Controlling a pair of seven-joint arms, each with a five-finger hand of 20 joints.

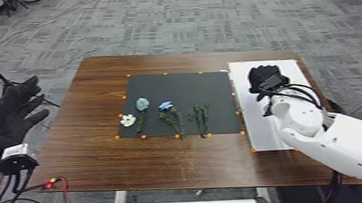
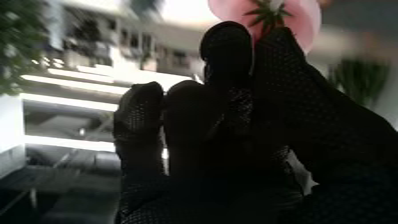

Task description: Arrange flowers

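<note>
R hand [image 1: 264, 77] | pink flwr [image 2: 303, 20] in fingers [image 2: 227, 52] | 3 flwrs [image 1: 165, 106] on mat [image 1: 179, 87]

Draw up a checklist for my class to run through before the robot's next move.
1. Pink flower at the right hand's fingertips: ok.
2. Firm hold on it: cannot tell.
3. Right hand over the white board: ok.
4. White flower, blue flower and green sprigs gathered together: not ok, they lie apart on the dark mat.
5. Left hand away from the flowers: ok.
</note>
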